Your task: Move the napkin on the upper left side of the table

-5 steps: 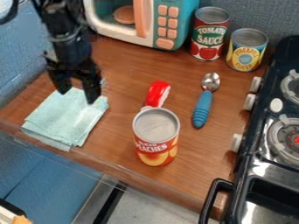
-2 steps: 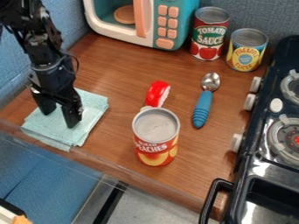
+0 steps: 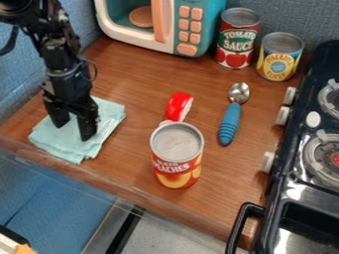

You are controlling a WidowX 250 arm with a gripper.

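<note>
The napkin lies at the left front, under a parted pincer

The light-green napkin (image 3: 109, 118) lies folded on the left front part of the wooden surface (image 3: 136, 74). Its nearest corner is close to the front edge, and its other end points toward the toy microwave (image 3: 192, 25). The pincer (image 3: 74, 131) hangs over the napkin with its two fingers apart; I cannot tell if the tips press the cloth. Behind the napkin, up to the microwave, there is a wide stretch of bare wood, with the blue wall (image 3: 17, 82) along its left side. A narrower strip of wood separates the napkin from the orange-labelled can (image 3: 177, 149) at its right. The red object (image 3: 179, 105) is just behind this can.
</note>
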